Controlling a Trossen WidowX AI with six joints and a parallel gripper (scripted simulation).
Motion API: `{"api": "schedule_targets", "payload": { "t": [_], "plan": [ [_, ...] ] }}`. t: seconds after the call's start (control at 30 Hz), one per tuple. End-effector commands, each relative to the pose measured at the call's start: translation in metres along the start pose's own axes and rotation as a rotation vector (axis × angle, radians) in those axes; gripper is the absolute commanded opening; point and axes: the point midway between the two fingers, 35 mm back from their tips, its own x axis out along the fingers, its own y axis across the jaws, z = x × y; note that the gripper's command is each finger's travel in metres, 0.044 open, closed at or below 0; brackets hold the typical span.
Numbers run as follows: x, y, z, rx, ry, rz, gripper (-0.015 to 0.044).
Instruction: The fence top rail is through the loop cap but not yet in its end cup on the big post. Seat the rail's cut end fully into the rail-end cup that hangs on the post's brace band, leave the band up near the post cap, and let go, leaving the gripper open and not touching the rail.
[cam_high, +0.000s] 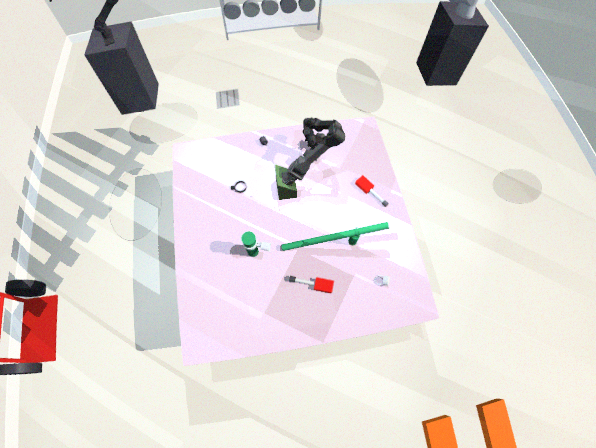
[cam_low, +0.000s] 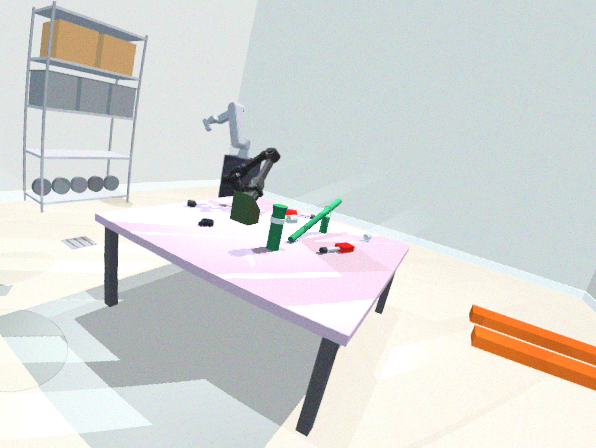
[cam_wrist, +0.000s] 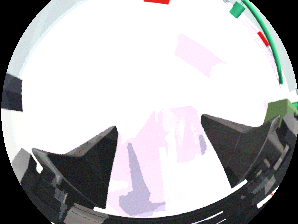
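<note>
"What big things do you see?"

"Your pink table (cam_high: 220, 310) (cam_low: 280, 272). Your black arm (cam_high: 320, 145) (cam_low: 262, 172) stands near the top edge in the top view."

"Where's my rail?"

"Your long green rail (cam_high: 330, 238) (cam_low: 315, 220) is right of the table's middle. It slants over the short green post (cam_high: 354, 240) (cam_low: 324, 224). Its low end points at your big green post (cam_high: 251, 245) (cam_low: 275, 232), nearer the left edge."

"Is it in the cup?"

"No. You can see a gap beside the pale cup (cam_high: 265, 247) (cam_low: 291, 219). The white band (cam_high: 252, 246) (cam_low: 278, 220) is high on the big post."

"And my hand?"

"Your gripper (cam_high: 288, 177) (cam_low: 245, 192) (cam_wrist: 160, 124) is wide open, holding nothing, well apart from the rail. It's by the dark green block (cam_high: 287, 191) (cam_low: 245, 209) (cam_wrist: 280, 110). I can't tell if they touch."

"Anything smaller?"

"One red tool (cam_high: 365, 184) (cam_low: 290, 212) is near the right edge; another red tool (cam_high: 324, 285) (cam_low: 345, 247) is toward the bottom edge. A little black ring (cam_high: 240, 186) (cam_low: 206, 222) is toward the top left corner."
</note>
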Motion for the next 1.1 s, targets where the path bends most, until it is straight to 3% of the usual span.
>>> {"api": "schedule_targets", "payload": {
  "t": [0.0, 0.37, 0.8, 1.07],
  "plan": [
    [0.001, 0.000, 0.000, -0.001, -0.001, -0.002, 0.0426],
    [0.025, 0.005, 0.024, -0.017, 0.006, -0.064, 0.0440],
    [0.065, 0.032, 0.110, 0.097, 0.120, -0.073, 0.0440],
    [0.082, 0.028, 0.165, 0.000, 0.131, -0.029, 0.0440]
  ]
}}
